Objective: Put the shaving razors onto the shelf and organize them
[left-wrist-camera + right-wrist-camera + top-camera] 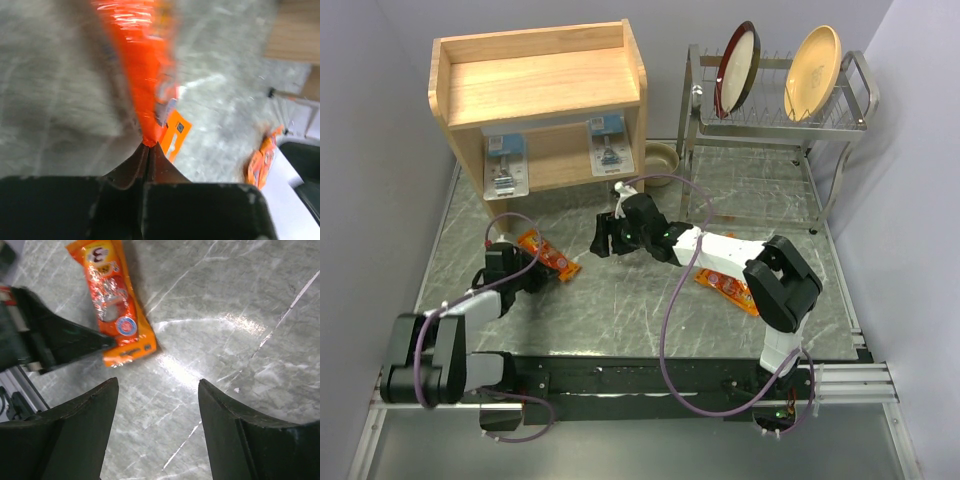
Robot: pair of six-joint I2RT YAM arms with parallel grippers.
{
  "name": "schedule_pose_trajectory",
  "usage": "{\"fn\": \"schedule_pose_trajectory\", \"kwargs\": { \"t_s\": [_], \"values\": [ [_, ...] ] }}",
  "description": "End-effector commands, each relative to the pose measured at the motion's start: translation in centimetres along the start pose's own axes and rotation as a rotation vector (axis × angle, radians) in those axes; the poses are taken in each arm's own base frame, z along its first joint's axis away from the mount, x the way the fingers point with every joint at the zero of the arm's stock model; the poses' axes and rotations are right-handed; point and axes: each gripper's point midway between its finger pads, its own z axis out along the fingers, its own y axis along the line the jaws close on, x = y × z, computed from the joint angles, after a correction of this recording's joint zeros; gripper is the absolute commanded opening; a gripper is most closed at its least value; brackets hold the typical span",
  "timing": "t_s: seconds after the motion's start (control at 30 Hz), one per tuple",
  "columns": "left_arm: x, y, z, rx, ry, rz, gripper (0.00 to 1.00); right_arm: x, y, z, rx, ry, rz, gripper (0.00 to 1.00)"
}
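Right now the left jaws are pressed together on the near end of an orange razor pack (548,256). The pack sits at centre left of the top view, over the counter (630,310) and well short of the wooden shelf (540,90) in the upper left. From the left wrist view the bite looks thin: only the foil edge is caught at the very tips, and the rest of the pack stretches away up the frame. We cannot tell whether it has left the surface.

The right jaws stand apart, holding nothing, near the middle of the top view and just right of that same pack. Two blister packs (506,165) stand on the shelf's lower tier, one left and one right, with a gap between them. More orange packaging (728,287) lies at centre right, partly under the right arm (720,255); we cannot count the packs there.

We judge this to be the start of bringing the held pack to the right jaws. To do it well, we would raise it slowly and level, since glossy foil held by so little could slide out or swing. We would steer right, toward the open right jaws, and hold it steady for them to close on.
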Motion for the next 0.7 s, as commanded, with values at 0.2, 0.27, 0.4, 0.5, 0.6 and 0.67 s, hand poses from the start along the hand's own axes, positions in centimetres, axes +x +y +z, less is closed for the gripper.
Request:
{"fn": "schedule_pose_trajectory", "kwargs": {
  "t_s": [0.2, 0.27, 0.4, 0.5, 0.6, 0.67],
  "values": [
    [3.3, -8.7, -7.6, 0.426, 0.185, 0.366, 0.01, -2.4, -1.0, -2.1, 0.028, -0.025, -0.126, 0.73],
    [4.0, -10.0, -9.1, 0.503, 0.226, 0.431, 0.01, -1.9, -1.7, -2.9, 0.045, -0.008, -0.141, 0.73],
    [6.1, -12.4, -12.7, 0.704, 0.377, 0.545, 0.01, -1.1, -3.0, -4.7, 0.061, 0.024, -0.191, 0.74],
    [6.9, -13.4, -14.9, 0.788, 0.427, 0.584, 0.01, -1.4, -3.6, -6.4, 0.072, 0.022, -0.186, 0.74],
    [6.5, -14.8, -16.8, 0.831, 0.396, 0.681, 0.01, -2.0, -2.7, -7.9, 0.029, 0.013, -0.221, 0.74],
    [5.5, -16.5, -18.3, 0.833, 0.339, 0.729, 0.01, -1.8, -2.5, -8.7, 0.010, 0.025, -0.228, 0.74]
  ]
}}
